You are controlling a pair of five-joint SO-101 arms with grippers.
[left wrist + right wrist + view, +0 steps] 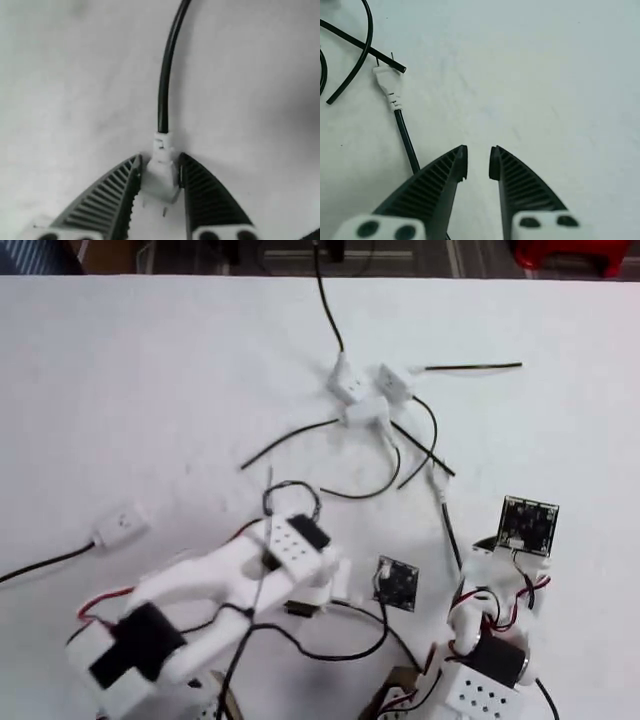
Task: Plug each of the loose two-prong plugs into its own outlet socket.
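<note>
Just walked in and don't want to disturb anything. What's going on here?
Two robot arms are working on getting plugs into sockets. The left gripper is shut on a white plug, whose black cord trails off across the table. The right gripper is slightly open and empty, near a second plug lying loose. A cluster of sockets sits farther back, and a lone socket lies off to one side. The held plug is not in a socket yet.
</note>
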